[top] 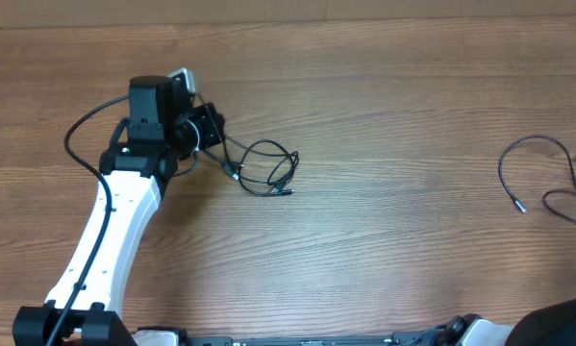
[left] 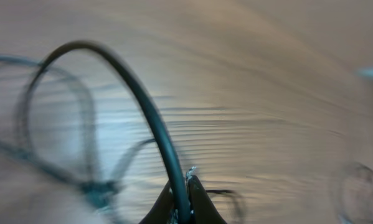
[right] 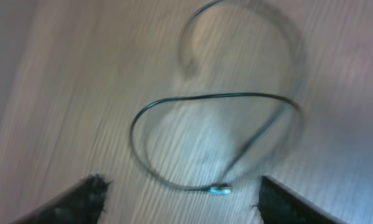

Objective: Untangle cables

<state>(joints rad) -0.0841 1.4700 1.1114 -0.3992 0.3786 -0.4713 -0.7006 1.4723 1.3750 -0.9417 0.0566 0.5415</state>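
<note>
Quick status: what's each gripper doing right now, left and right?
Left gripper: closed on a black cable.
Right gripper: open, holding nothing; a second cable lies below it.

The brown wooden table (top: 384,115) shows a fine lengthwise grain of darker streaks, the thin flexible cables (top: 265,168) are black with small silvery plug tips, and the left robot arm (top: 114,226) is white with black jaws.

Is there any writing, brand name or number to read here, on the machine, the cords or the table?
None: no readable text shows on the white arm, the left hand, the cables or the wooden table. Both wrist views are too blurred to show any.
</note>
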